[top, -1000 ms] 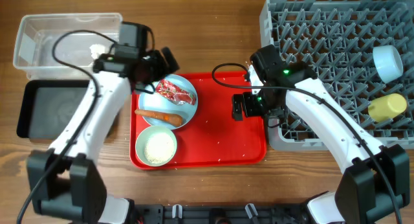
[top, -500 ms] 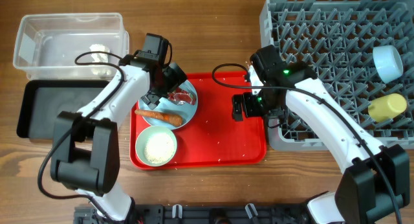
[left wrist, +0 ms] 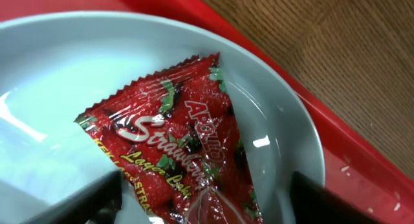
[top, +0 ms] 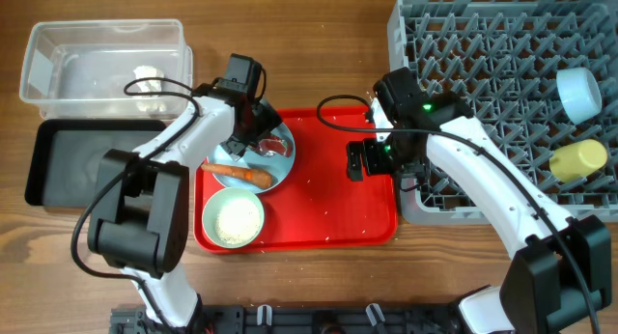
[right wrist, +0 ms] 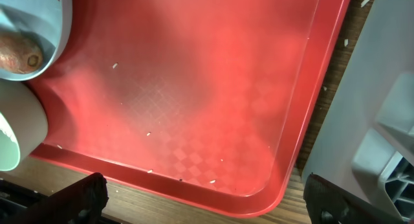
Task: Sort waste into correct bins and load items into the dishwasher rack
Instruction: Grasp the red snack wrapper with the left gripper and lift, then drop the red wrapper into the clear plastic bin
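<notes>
My left gripper (top: 255, 131) is open, low over the pale blue plate (top: 282, 163) on the red tray. Its fingers straddle the red snack wrapper (top: 271, 142). In the left wrist view (left wrist: 207, 198) the wrapper (left wrist: 174, 153) lies flat on the plate (left wrist: 77, 68) between the two jaws. The orange carrot (top: 237, 174) lies on the same plate. A pale green bowl of white rice (top: 233, 218) sits in front of it. Crumpled white paper (top: 147, 81) is in the clear tub (top: 58, 49). My right gripper (top: 362, 160) is open and empty over the tray's right side, also seen in the right wrist view (right wrist: 207, 198).
The black tray (top: 68, 170) lies in front of the clear tub. The grey rack (top: 473, 44) at the right holds a pale blue bowl (top: 579, 91) and the yellow cup (top: 577, 158). Rice grains are scattered on the red tray (top: 328, 213).
My left gripper has moved from beside the clear tub to the right and down onto the plate, over the wrapper. The right arm has not moved.
</notes>
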`<action>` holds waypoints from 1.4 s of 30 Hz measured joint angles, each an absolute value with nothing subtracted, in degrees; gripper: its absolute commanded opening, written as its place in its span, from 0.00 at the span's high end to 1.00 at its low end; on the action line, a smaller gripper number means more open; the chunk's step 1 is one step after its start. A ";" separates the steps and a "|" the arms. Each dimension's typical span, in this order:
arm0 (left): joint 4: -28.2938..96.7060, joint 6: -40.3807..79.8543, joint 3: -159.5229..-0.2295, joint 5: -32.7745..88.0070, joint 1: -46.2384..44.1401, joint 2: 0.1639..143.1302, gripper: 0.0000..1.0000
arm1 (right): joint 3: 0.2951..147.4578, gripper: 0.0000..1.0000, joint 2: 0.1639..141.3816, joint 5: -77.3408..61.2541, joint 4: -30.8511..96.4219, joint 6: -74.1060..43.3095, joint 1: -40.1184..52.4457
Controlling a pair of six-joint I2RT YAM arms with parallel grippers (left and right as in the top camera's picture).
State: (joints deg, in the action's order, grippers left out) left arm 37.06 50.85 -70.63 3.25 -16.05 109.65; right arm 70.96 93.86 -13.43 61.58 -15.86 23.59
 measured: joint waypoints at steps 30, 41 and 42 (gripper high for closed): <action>37.39 47.18 -70.65 -1.13 -16.64 110.13 0.96 | 70.96 0.00 93.86 -13.43 61.89 -15.86 23.59; 35.00 39.05 -70.65 -6.17 -3.97 88.90 0.96 | 70.96 0.00 93.86 -13.43 62.13 -15.86 23.59; 33.36 38.96 -70.65 -6.35 -1.50 88.84 0.96 | 70.96 0.00 93.86 -13.43 62.17 -15.86 23.59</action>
